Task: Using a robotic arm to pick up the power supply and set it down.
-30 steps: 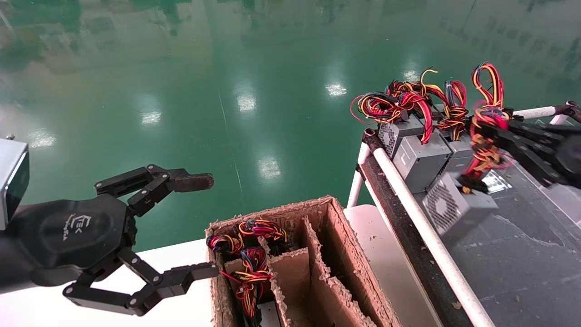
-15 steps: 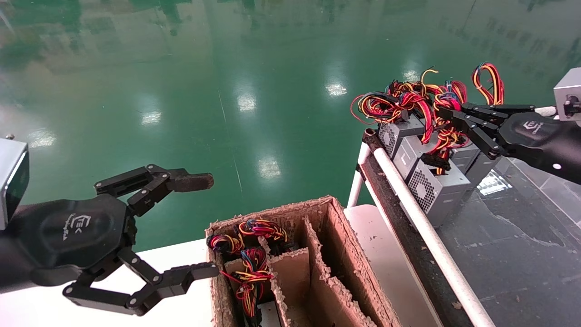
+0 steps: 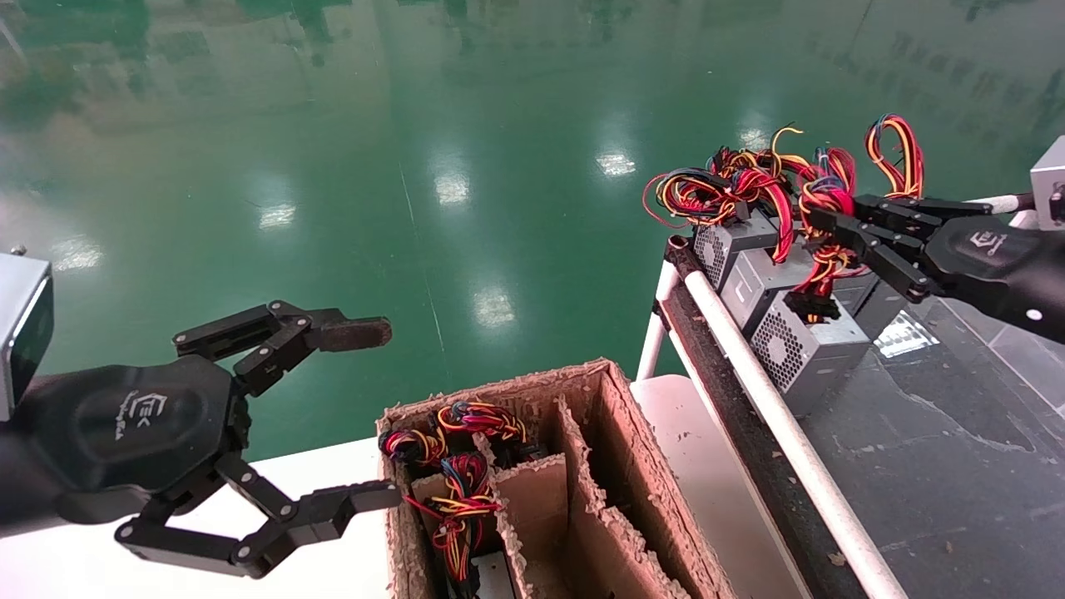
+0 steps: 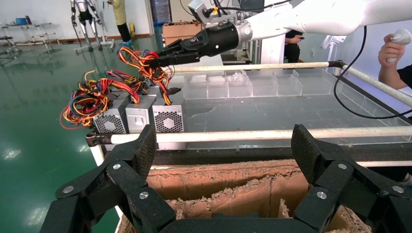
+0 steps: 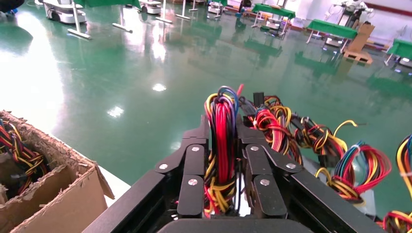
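A glossy green factory floor (image 3: 466, 125) spread out beyond my white bench (image 3: 75, 566), filling everything toward twelve o'clock. Nearest me, at about eight o'clock, my left gripper (image 3: 366, 412) hung idle with its fingers spread wide, just beside the torn cardboard box (image 3: 632, 433) whose compartments held bundled cables. Farther out, at two o'clock, the power supply (image 3: 803, 353) sat on the dark conveyor surface (image 3: 957, 466), touching the white rail (image 3: 774, 416), beside two like grey boxes (image 3: 749, 266). My right gripper (image 3: 819, 220) was clamped on the wire bundle (image 5: 223, 141) (by the wires, not the casing), which ran down to the black connector (image 3: 811, 306). I judged the job nearly done: wires gripped, box apparently resting on the belt, only letting go and backing away left.
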Tool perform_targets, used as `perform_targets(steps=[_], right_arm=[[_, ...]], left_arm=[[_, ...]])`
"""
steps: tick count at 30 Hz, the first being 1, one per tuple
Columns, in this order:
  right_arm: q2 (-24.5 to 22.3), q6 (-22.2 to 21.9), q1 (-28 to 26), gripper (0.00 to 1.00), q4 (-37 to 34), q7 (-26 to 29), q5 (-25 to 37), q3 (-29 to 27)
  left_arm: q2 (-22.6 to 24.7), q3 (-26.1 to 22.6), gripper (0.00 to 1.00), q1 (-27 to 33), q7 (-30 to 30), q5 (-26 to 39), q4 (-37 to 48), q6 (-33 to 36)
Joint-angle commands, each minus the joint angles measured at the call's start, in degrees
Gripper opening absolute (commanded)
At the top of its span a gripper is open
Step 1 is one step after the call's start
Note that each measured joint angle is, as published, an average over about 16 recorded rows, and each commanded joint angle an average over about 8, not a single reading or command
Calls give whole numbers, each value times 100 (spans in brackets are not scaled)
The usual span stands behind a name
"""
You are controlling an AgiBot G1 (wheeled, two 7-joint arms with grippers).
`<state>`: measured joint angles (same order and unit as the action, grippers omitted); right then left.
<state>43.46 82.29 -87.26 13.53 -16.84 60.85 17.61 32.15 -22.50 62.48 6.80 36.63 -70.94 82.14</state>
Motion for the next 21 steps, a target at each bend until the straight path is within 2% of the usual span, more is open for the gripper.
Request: perform_targets(steps=[1, 21], right_arm=[[-2, 33, -17, 100, -74, -17, 18, 14], [-29, 170, -384, 100, -342, -17, 269, 179]], left_arm=[[0, 0, 100, 0, 0, 0, 0, 0], [0, 0, 100, 0, 0, 0, 0, 0]])
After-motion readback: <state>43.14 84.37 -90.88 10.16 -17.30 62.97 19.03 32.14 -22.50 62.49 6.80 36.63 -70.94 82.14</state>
